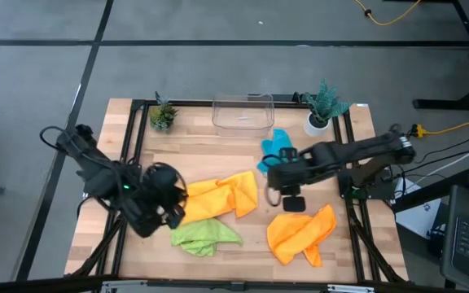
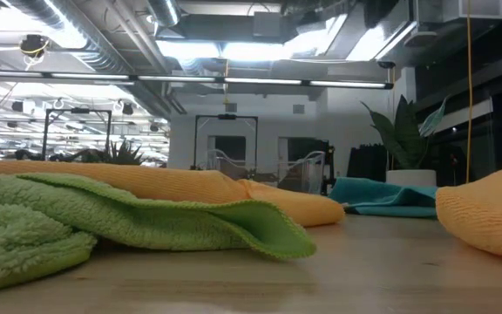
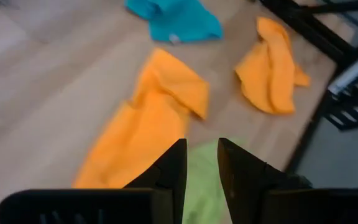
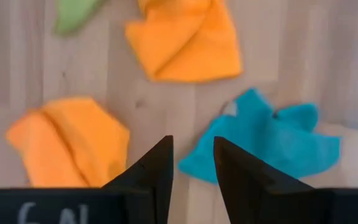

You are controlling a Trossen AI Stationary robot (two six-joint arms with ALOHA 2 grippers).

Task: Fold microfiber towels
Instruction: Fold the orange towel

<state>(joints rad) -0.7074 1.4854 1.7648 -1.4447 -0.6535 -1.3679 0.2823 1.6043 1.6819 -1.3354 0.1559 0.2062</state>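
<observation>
The left claw (image 1: 172,213) hangs over the worktop's (image 1: 234,252) left side with a narrow gap between its fingers and nothing held. The lime green towel (image 1: 204,236) lies crumpled just beside it toward the front edge, and the long orange towel (image 1: 221,195) stretches away from it toward the middle, its long axis running roughly left to right, slightly slanted, with the far end folded over.

At the back edge stand a small potted plant (image 1: 163,115), a clear plastic bin (image 1: 243,112) and a second potted plant (image 1: 323,104).

The right claw (image 1: 283,198) hovers right of centre, fingers also narrowly apart and empty. The teal-blue towel (image 1: 277,149) lies bunched behind it, partly under the arm in the high view. The second orange towel (image 1: 301,233) sits crumpled in front of this claw, near the front right, well apart from the green one.
</observation>
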